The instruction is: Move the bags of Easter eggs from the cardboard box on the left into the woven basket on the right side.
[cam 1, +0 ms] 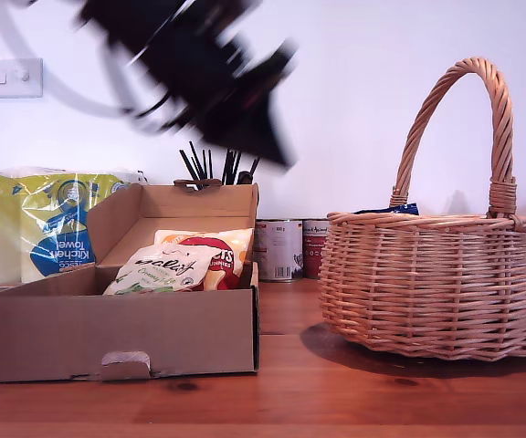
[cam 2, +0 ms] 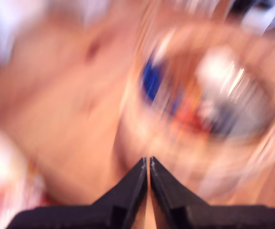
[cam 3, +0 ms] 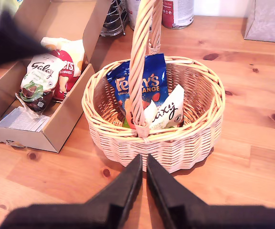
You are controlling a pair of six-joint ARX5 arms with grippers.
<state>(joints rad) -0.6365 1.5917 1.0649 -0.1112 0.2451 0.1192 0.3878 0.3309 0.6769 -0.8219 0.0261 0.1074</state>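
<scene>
Two pouches [cam 3: 149, 95] inside woven basket [cam 3: 195, 138] — second wrist view only.

Even, soft daylight fills the exterior view; the basket [cam 1: 436, 278] casts a shadow on the table [cam 1: 336, 392] toward that view's left, and an arm [cam 1: 199, 68] is motion-smeared. The first wrist view is heavily blurred. The second wrist view is sharp and bright.

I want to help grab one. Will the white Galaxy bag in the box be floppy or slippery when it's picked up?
Probably floppy: the Galaxy bag looks like a thin crinkled pouch that sags against the Maltesers bag in the cardboard box. Its glossy skin may slip. It looks bulgy, so likely full of lumpy eggs.
</scene>
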